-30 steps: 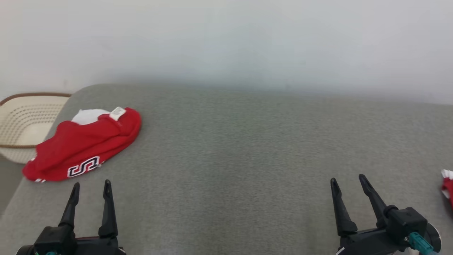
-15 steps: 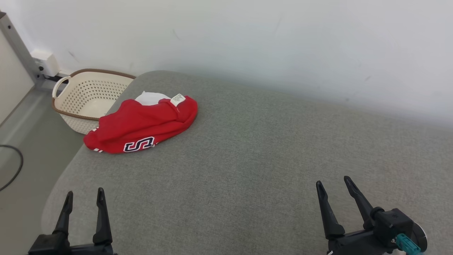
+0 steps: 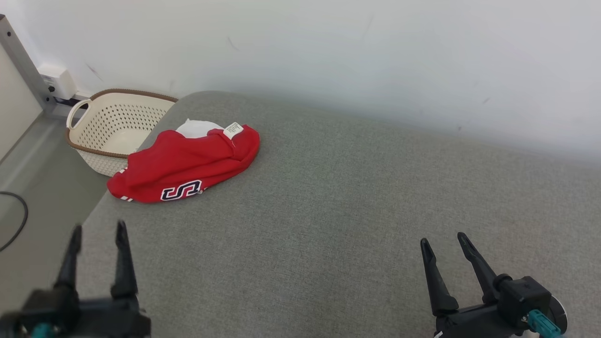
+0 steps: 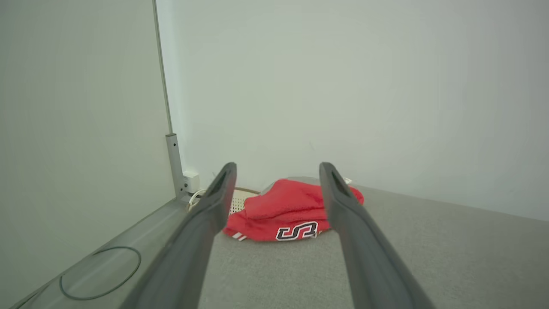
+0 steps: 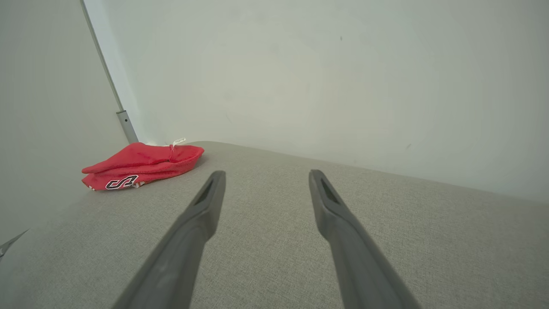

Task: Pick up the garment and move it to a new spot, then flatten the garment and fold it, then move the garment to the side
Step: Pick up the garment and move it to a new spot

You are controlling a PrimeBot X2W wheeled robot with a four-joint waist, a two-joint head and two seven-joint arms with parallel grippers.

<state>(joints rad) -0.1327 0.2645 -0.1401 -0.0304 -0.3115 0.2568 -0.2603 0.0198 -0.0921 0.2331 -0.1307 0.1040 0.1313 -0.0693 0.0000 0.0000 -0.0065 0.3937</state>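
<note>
A red garment (image 3: 183, 166) with a white lining, a white label and a dark "S" logo lies bunched at the far left corner of the grey padded table (image 3: 338, 211). In the left wrist view the garment (image 4: 285, 210) sits straight ahead between the open fingers. My left gripper (image 3: 96, 230) hovers open at the table's near left edge, well short of the garment. My right gripper (image 3: 442, 239) is open over the near right of the table, empty. From the right wrist the garment (image 5: 141, 165) shows far off to the left.
A cream perforated basket (image 3: 115, 126) with a brown rim stands on the floor just past the table's left corner, behind the garment. A white wall backs the table. A dark cable (image 3: 14, 225) lies on the floor at left.
The head camera has turned left, bringing the basket and floor into view. My left gripper has shifted a little left and up and looks blurred. The garment has not moved.
</note>
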